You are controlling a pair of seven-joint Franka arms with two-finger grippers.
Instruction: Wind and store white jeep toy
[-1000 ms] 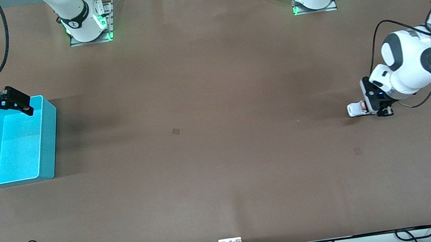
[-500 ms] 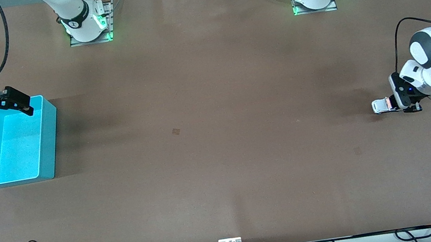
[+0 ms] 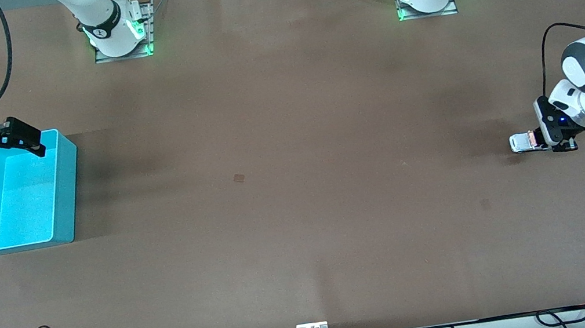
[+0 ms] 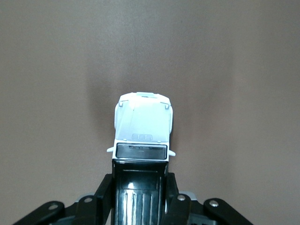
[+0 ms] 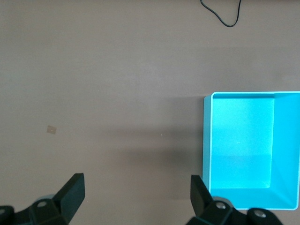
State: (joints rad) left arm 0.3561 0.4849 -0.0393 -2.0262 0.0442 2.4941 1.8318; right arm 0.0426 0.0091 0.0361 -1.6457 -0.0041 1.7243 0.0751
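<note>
Your left gripper (image 3: 550, 142) is down at the table (image 3: 298, 198) toward the left arm's end, with its fingers (image 4: 104, 197) pinching the white jeep toy (image 3: 524, 142) by the sides of its rear half. In the left wrist view the jeep (image 4: 142, 136) shows its white hood and dark windshield sticking out ahead of the fingertips, while the black ribbed roof sits between the two black fingers. In the front view the jeep looks to be down at the brown tabletop, with its nose pointing toward the right arm's end of the table, though you cannot tell whether its wheels are touching. Your right gripper (image 3: 21, 139) waits in the air over the bare table beside the cyan bin (image 3: 61, 183), on the side toward the table's middle, and its fingers (image 5: 74, 190) are spread wide with nothing between them. The bin sits at the right arm's end of the table, well apart from the jeep, and the right wrist view shows nothing inside the bin (image 5: 286, 150).
</note>
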